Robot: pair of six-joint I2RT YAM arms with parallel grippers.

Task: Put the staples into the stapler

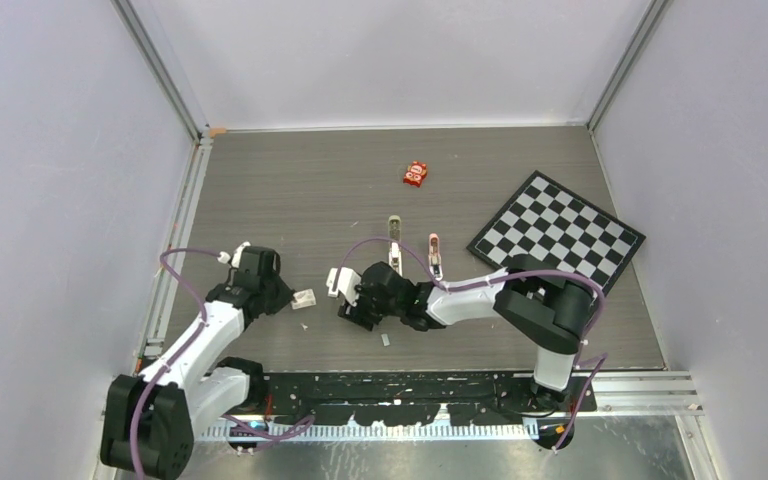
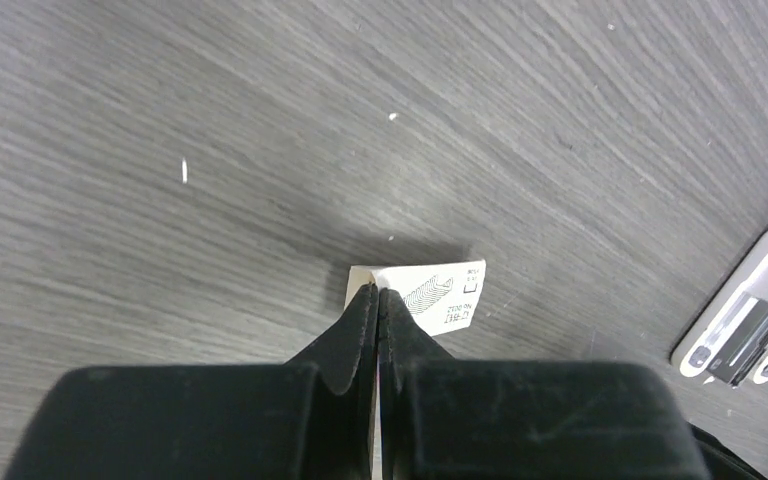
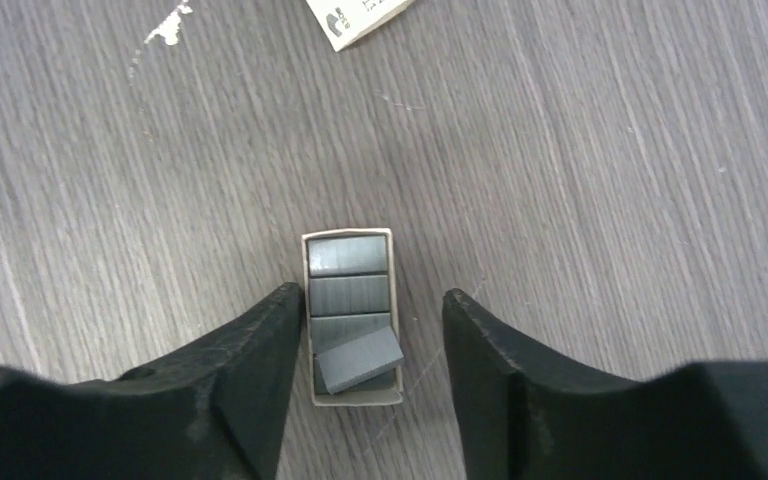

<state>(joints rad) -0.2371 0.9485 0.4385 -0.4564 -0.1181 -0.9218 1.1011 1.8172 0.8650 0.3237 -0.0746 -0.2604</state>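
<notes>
The staples (image 3: 350,300) are grey blocks lying in a small open cardboard tray (image 3: 352,398) on the table; one block (image 3: 358,360) sits tilted on top of the others. My right gripper (image 3: 372,298) is open astride this tray, its left finger against the tray's side and its right finger apart from it. From above, the right gripper (image 1: 350,303) hides the tray. The olive-grey stapler (image 1: 394,227) lies farther back on the table, untouched. My left gripper (image 2: 377,292) is shut on a thin white printed box (image 2: 445,300), also visible in the top view (image 1: 304,298).
A small grey staple piece (image 1: 385,340) lies loose in front of the right gripper. A pink-and-white piece (image 1: 434,252) rests beside the stapler. A red packet (image 1: 416,173) lies farther back. A checkerboard (image 1: 557,233) covers the right side.
</notes>
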